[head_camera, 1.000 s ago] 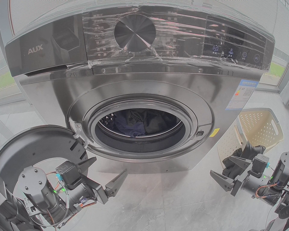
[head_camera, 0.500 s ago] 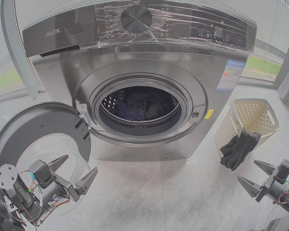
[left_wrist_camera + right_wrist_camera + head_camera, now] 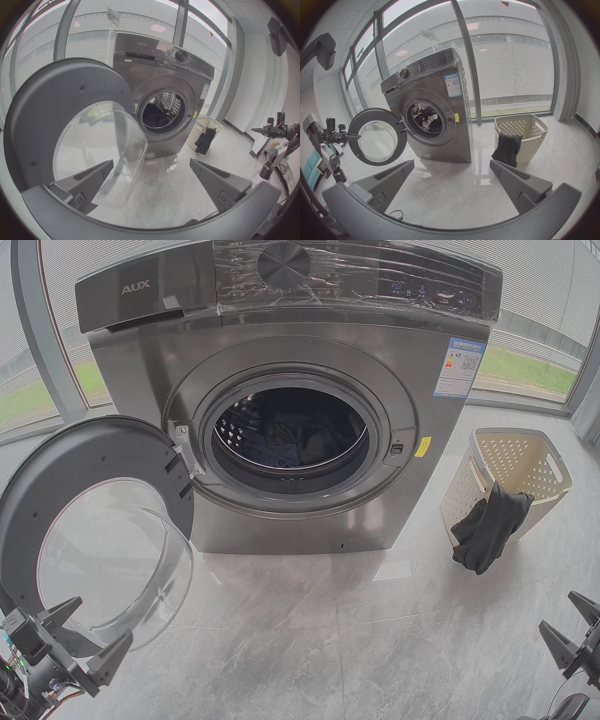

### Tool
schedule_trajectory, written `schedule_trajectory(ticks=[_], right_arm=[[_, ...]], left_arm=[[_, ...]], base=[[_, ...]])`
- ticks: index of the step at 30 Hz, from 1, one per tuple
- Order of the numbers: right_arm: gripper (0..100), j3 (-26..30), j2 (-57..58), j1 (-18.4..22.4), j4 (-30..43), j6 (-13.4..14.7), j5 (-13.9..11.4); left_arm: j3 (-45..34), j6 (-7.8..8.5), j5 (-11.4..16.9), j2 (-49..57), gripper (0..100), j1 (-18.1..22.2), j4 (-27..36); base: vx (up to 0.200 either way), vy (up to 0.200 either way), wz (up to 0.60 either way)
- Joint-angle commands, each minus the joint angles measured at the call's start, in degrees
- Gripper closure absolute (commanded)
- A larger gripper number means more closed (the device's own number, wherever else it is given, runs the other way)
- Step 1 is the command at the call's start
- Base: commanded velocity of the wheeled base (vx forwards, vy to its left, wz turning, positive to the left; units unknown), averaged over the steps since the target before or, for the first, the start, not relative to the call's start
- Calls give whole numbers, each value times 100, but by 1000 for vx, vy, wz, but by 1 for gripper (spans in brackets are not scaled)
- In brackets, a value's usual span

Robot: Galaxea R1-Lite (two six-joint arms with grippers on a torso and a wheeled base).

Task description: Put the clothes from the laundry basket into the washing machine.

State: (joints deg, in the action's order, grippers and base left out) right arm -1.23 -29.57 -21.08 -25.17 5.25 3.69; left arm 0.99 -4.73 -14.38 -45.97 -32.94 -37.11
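The grey washing machine (image 3: 287, 340) stands with its round door (image 3: 94, 490) swung wide to the left. Dark clothes (image 3: 294, 443) lie inside the drum. A cream laundry basket (image 3: 531, 455) sits on the floor to the machine's right, and a black garment (image 3: 490, 530) hangs over its near rim. My left gripper (image 3: 103, 617) is open and empty, low in front of the door's glass (image 3: 103, 147). My right gripper (image 3: 556, 610) is open and empty, low at the right, well short of the basket (image 3: 528, 131) and the garment (image 3: 507, 148).
Grey tiled floor (image 3: 350, 640) lies bare between the grippers and the machine. Large windows with frames (image 3: 37, 334) stand behind and beside the machine. The open door juts out over the floor on the left.
The whole head view has shifted: machine and basket now sit farther off and smaller. Both grippers now sit nearer the picture's lower corners, still open and empty.
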Motion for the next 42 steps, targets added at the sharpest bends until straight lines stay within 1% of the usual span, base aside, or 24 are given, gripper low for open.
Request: schedule_trajectory(ticks=[1,3,4,5,6,7,10,12,14,15,16,19,20,21,22,23,25,28,29,31,33,34,38,42], right_arm=[[0,-387,1885,1141,1568,-174,-150],[0,-413,2105,1308,1849,-183,-167],[0,-413,2105,1308,1849,-183,-167],[0,-395,2281,1405,1999,-183,-176],[0,-378,2360,1422,2078,-191,-194],[0,-378,2360,1422,2078,-191,-194],[0,-211,2377,1422,2139,-174,-202],[0,-105,2377,1431,2131,-183,-158],[0,88,2377,1431,2122,-200,-79],[0,123,2377,1431,2183,-253,35],[0,123,2377,1440,2298,-253,123],[0,123,2369,1563,2342,-244,140],[0,123,2430,1765,2368,-297,123],[0,106,2544,2020,2465,-341,61],[0,97,2667,2204,2535,-455,-88],[0,97,2773,2222,2588,-552,-194],[0,88,2817,2178,2623,-578,-255],[0,114,2905,2143,2561,-561,-255],[0,114,2913,2143,2553,-561,-255],[0,114,2905,2152,2535,-561,-255],[0,114,2905,2152,2544,-561,-255],[0,114,2905,2152,2553,-561,-255],[0,106,2905,2152,2561,-561,-255],[0,114,2905,2152,2544,-552,-246]], left_arm=[[-99,-37,551,2910,0,947,2006],[-99,-37,894,3367,0,1193,2410],[-99,-37,894,3367,0,1193,2410],[-99,-37,1087,3630,0,1334,2726],[-99,-37,1140,3771,0,1413,2885],[-99,-37,1140,3771,0,1413,2885],[-99,-46,1184,4254,0,1633,3307],[-99,-63,1175,4281,0,1668,3342],[-99,-46,1140,4272,0,1685,3350],[-99,-2,1131,4272,0,1694,3342],[-99,34,1105,4272,0,1694,3333],[-99,104,814,4105,0,1896,3289],[-99,157,762,4070,0,2134,3245],[-99,297,788,4070,0,2345,3183],[-99,517,850,4070,0,2494,3140],[-99,684,938,4070,0,2582,3104],[-99,754,981,4070,0,2661,3122],[-99,561,946,4096,0,2969,3140],[-99,535,999,4158,0,3074,3157],[-99,570,1184,4597,0,3285,3254],[-99,605,1236,4597,0,3303,3280],[-99,499,1315,4597,0,3294,3307],[-81,455,1342,4597,0,3285,3368],[-72,420,1245,4597,0,3285,3386]], base=[[0,-200,0],[0,-200,0],[0,-200,0],[0,-200,0],[0,-200,0],[0,-200,0],[0,-200,0],[0,-200,0],[0,-200,0],[0,-200,0],[0,-200,0],[0,-200,0],[0,-200,0],[0,-200,0],[0,-200,0],[0,-200,0],[0,-200,0],[0,-200,0],[0,-200,0],[0,-200,0],[0,-200,0],[0,-200,0],[0,-200,0],[0,-200,0]])
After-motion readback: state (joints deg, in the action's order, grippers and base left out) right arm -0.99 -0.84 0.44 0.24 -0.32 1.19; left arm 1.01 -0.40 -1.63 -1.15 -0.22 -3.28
